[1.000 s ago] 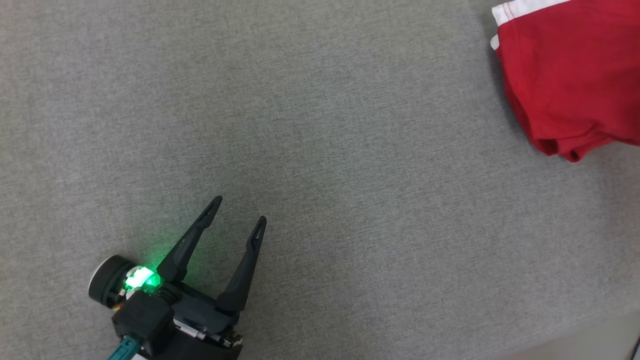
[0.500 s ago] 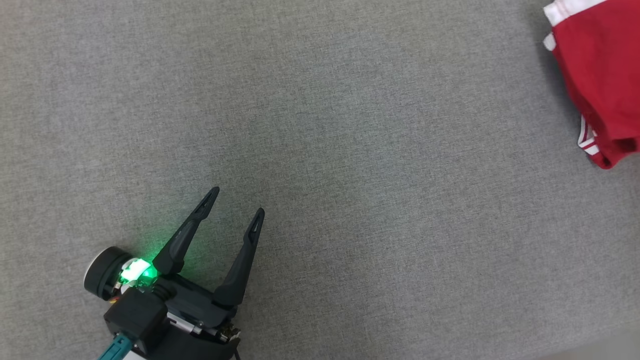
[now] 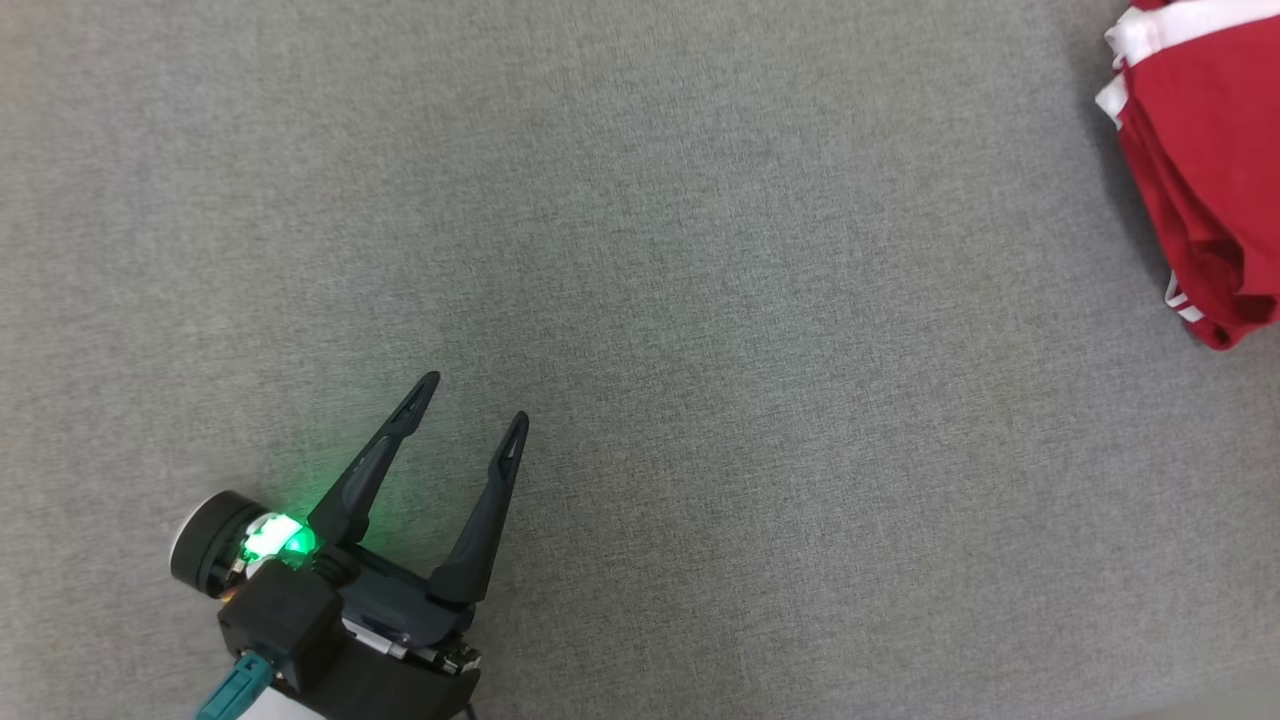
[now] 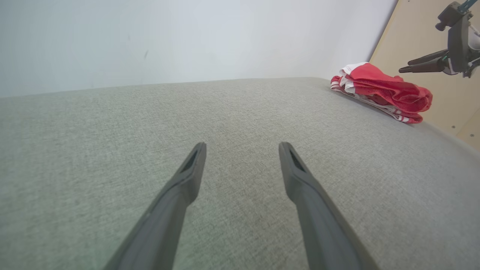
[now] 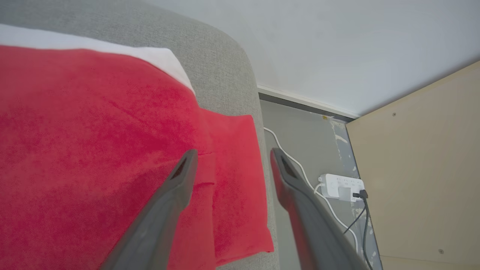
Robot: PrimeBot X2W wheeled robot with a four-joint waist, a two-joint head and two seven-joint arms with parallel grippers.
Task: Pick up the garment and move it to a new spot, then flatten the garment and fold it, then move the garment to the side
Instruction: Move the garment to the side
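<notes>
The red garment [image 3: 1200,170] with white trim lies bunched at the right end of the grey padded surface [image 3: 700,300]; its folded stack [image 4: 378,88] sits by the surface's edge in the left wrist view. My right gripper [image 5: 233,151] is open just above the garment [image 5: 93,150], with nothing between its fingers; it also shows hovering past the garment [image 4: 404,66]. My left gripper [image 3: 476,398] stands open over bare grey surface at the lower left, far from the garment, its fingers [image 4: 243,146] empty.
The surface's rounded right edge [image 5: 258,123] drops to a floor with a white power strip [image 5: 341,185] and cables. A beige wooden panel [image 5: 420,168] stands beyond it. A white wall [image 4: 187,37] runs behind the surface.
In the head view the garment has gone further right and now lies more bunched, with striped trim showing at its lower edge. The left gripper has barely moved.
</notes>
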